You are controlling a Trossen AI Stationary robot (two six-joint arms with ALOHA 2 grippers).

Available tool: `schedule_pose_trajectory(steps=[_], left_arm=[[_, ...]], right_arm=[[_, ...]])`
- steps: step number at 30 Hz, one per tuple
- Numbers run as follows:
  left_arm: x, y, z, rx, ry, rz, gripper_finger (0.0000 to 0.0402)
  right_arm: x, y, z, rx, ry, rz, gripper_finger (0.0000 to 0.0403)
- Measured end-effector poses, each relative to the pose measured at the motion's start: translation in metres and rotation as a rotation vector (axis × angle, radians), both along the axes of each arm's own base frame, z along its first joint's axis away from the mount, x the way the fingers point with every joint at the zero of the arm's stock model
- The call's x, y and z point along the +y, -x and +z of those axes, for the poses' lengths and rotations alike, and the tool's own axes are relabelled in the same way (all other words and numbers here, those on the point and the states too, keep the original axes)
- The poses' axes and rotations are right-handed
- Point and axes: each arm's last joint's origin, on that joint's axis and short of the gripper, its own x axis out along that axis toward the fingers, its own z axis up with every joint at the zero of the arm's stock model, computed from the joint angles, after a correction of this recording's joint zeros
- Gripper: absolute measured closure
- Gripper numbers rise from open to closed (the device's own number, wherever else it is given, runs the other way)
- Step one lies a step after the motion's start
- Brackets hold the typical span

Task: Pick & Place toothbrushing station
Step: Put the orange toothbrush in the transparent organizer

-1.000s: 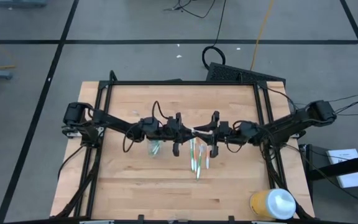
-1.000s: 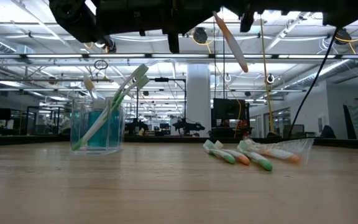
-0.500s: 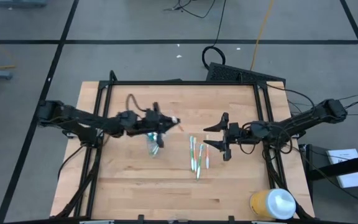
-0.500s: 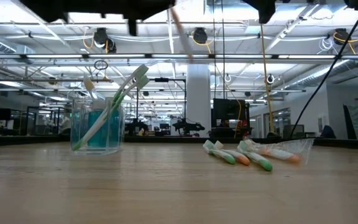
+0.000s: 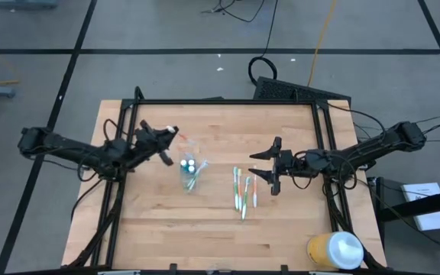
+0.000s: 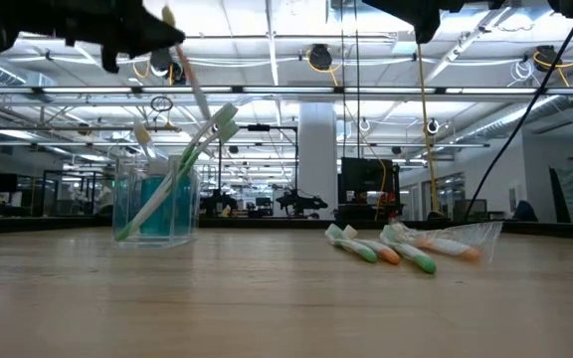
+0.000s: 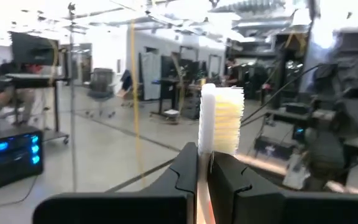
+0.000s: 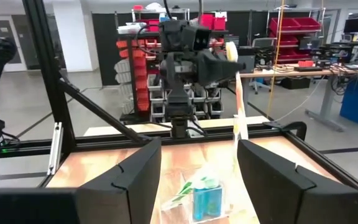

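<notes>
Pale butcher-block wooden table carries a loose row of thin green, orange and white toothbrushes lying flat, long axes running front to back. Left of them stands the small clear plastic cup, holding blue white-capped tubes and leaning brushes. Raised left of the cup, the left gripper pinches an orange-and-white toothbrush, bristles outward. The right gripper hangs spread, empty. No writing is legible.

The cup stands left of the loose toothbrushes lying on the table.
</notes>
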Motion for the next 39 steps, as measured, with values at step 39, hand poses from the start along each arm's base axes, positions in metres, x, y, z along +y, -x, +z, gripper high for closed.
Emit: schedule_pose_trajectory(steps=[39], left_arm=[[0.003, -0.006, -0.100, 0.231, 0.245, 0.069, 0.0385]], right_arm=[[-0.006, -0.003, -0.003, 0.010, -0.008, -0.026, 0.0206]])
